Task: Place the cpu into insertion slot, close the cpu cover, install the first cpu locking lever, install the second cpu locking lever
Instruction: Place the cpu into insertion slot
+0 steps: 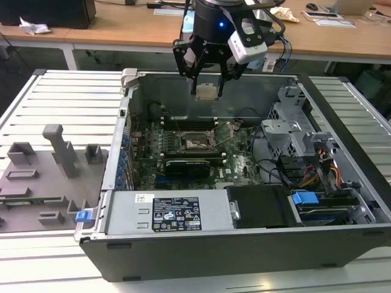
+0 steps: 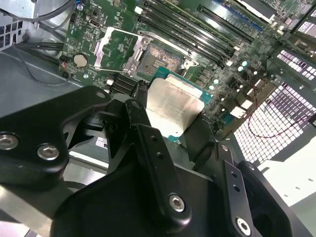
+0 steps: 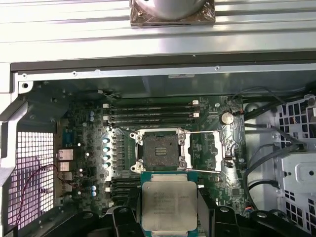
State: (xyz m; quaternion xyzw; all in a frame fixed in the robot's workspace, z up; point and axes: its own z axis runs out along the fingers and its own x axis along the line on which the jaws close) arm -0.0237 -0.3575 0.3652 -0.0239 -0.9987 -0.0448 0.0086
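Observation:
My gripper point(image 1: 207, 89) hangs over the open computer case, shut on the cpu point(image 1: 206, 93), a small square chip with a pale metal top. In both wrist views the cpu point(image 3: 169, 205) point(image 2: 173, 106) sits flat between the black fingers point(image 2: 148, 143). The insertion slot point(image 3: 159, 150) point(image 2: 165, 57) lies bare on the green motherboard point(image 1: 241, 165), well below the chip. The cpu cover point(image 3: 205, 150) point(image 2: 116, 47) is swung open beside the slot. Two thin locking levers point(image 3: 202, 132) stand released along the cover's edges.
Grey case walls point(image 1: 128, 122) ring the board. A metal drive cage point(image 1: 293, 131) with cables stands at the exterior view's right, and a power supply point(image 1: 174, 213) runs along the front. Memory slots point(image 3: 150, 112) lie beside the slot. A grey fixture plate point(image 1: 43, 177) rests outside the case.

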